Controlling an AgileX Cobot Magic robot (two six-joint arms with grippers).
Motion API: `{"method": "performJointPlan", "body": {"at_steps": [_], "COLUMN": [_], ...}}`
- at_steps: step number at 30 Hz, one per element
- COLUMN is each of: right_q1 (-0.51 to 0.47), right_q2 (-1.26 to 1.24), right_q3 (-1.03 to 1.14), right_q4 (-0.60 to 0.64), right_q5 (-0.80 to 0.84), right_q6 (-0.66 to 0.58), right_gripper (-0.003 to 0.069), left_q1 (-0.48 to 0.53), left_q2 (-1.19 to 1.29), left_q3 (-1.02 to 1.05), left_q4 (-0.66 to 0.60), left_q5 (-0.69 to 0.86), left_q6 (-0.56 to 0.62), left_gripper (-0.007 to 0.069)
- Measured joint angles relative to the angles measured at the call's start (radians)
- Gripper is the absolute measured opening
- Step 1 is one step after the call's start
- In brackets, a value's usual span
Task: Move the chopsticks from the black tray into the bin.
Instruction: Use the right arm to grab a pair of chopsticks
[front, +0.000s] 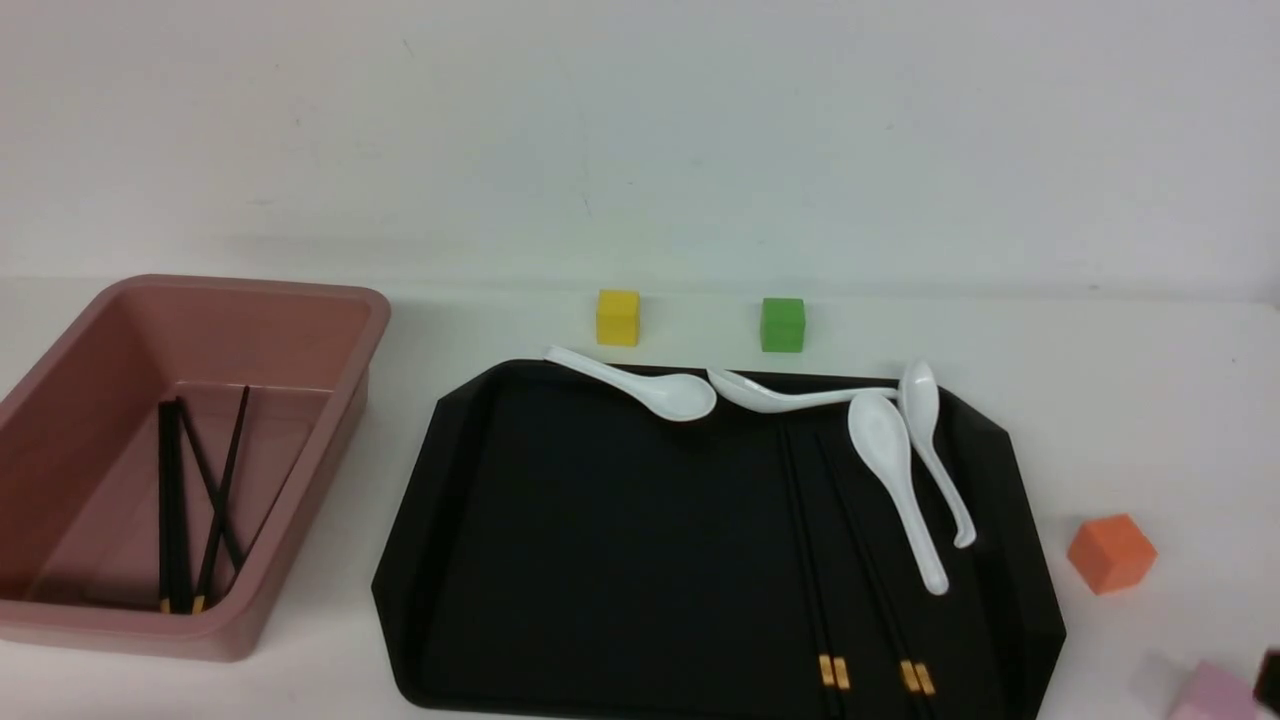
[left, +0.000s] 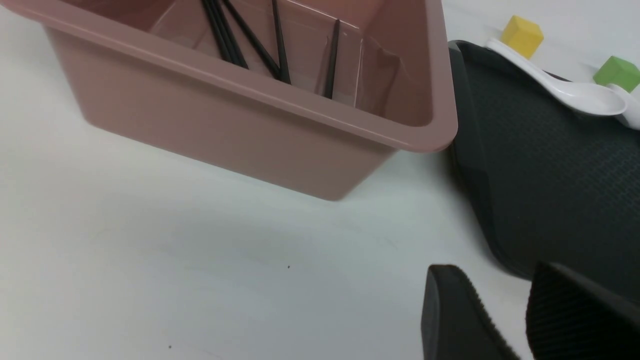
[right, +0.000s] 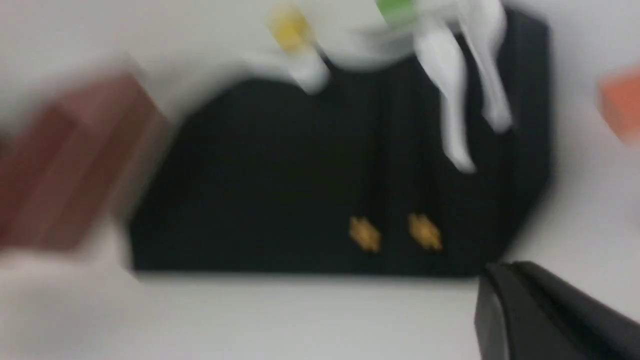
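Note:
The black tray (front: 560, 520) lies in the middle of the table. On its right half lie two pairs of chopsticks (front: 812, 560), gold bands (front: 834, 672) toward the near edge. The pink bin (front: 335, 430) stands to the left with several chopsticks (front: 175, 510) inside. In the left wrist view my left gripper (left: 495, 280) is open and empty, low over the table between the bin (left: 225, 125) and the tray (left: 550, 190). The right wrist view is blurred: my right gripper (right: 505, 272) is shut and empty, well above the table, off to the right of the tray.
Several white spoons (front: 650, 388) (front: 890, 470) lie along the tray's far and right parts. A yellow cube (front: 618, 317) and a green cube (front: 782, 324) stand behind the tray. An orange cube (front: 1110, 552) and a pink block (front: 1215, 692) sit to its right.

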Motion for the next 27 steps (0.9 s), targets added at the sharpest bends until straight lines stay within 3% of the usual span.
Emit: {"method": "performJointPlan", "body": {"at_steps": [3,5,10,15,18,22,27], "right_q1": [0.0,0.002,0.118,0.293,0.378,0.444,0.469], "right_q2": [0.248,0.375,0.649,0.82,0.931,1.091,1.211], "right_q3": [-0.068,-0.107,-0.239,-0.387,-0.493,-0.631,-0.727], "right_q4": [-0.114,-0.12,0.052,0.084,0.006,-0.182,-0.255], "right_q5": [0.11,0.151,0.207,0.193,0.167,0.122,0.1], "right_q6": [0.009,-0.031,-0.215,-0.224,-0.098,0.173,0.295], "right_gripper": [0.0001,0.0001,0.0005,0.0008,0.0025,0.0101,0.0231], "left_q1": [0.0,0.0,0.0,0.0,0.0,0.0,0.0], "left_q2": [0.0,0.0,0.0,0.0,0.0,0.0,0.0], "left_q3": [0.0,0.0,0.0,0.0,0.0,0.0,0.0], "left_q4": [0.0,0.0,0.0,0.0,0.0,0.0,0.0], "left_q5": [0.0,0.0,0.0,0.0,0.0,0.0,0.0], "left_q6": [0.0,0.0,0.0,0.0,0.0,0.0,0.0], "left_gripper": [0.0238,0.0238,0.0238,0.0238,0.0238,0.0238,0.0238]}}
